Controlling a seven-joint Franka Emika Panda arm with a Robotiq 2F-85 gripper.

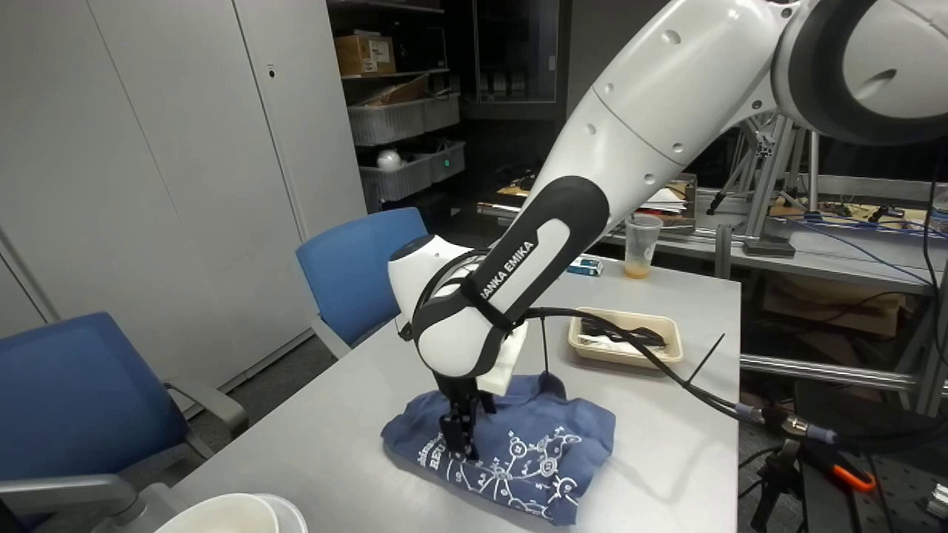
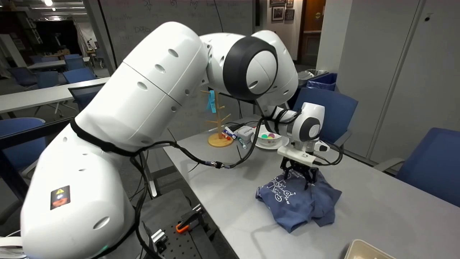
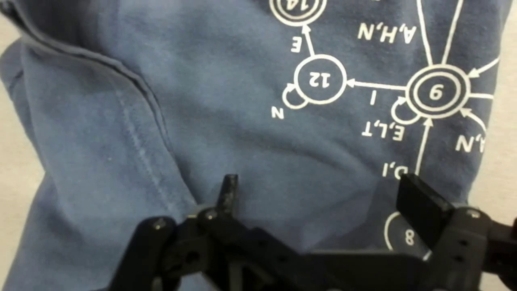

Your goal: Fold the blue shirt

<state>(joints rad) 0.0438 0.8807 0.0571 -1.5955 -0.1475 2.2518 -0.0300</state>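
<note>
Navy-blue soft cloth T-shirt with white printed lettering, seemingly part-folded, beneath a black two-fingered gripper that holds nothing.

The shirt is gathered into a compact bundle with layers overlapping, so some folding looks done; its outline is uneven and a loose flap lies askew, so squaring up and perhaps another fold seem left. The gripper's fingers stand wide apart, with no cloth pinched between them. Directly below it, on the smooth light-grey tabletop, the shirt spreads past both fingers: in the wrist view the flap's edge runs down to just beside the finger on the left, while the print shows ahead of the fingertips and around the finger on the right. Whether they touch the cloth cannot be told.
</note>
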